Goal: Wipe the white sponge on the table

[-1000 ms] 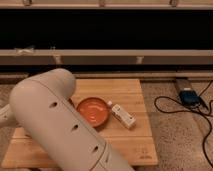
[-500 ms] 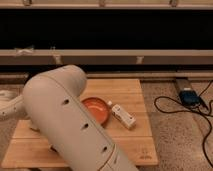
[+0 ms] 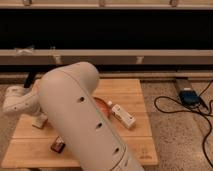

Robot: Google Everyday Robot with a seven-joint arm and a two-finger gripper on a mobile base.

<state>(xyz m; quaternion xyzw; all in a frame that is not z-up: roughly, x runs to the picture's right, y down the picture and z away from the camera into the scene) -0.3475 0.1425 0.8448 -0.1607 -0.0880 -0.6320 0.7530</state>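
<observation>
Arm (image 3: 85, 120) fills the foreground; the gripper (image 3: 41, 120) is low over the table's (image 3: 135, 145) left side, near something pale, maybe the white sponge (image 3: 39, 121). Wiping doesn't look under way, I'd judge.

We see the table (image 3: 134, 91), a small square of honey-tan planks. Over its left part the gripper (image 3: 39, 117) sits low; a pale bit beneath may be the white sponge (image 3: 40, 123).
</observation>
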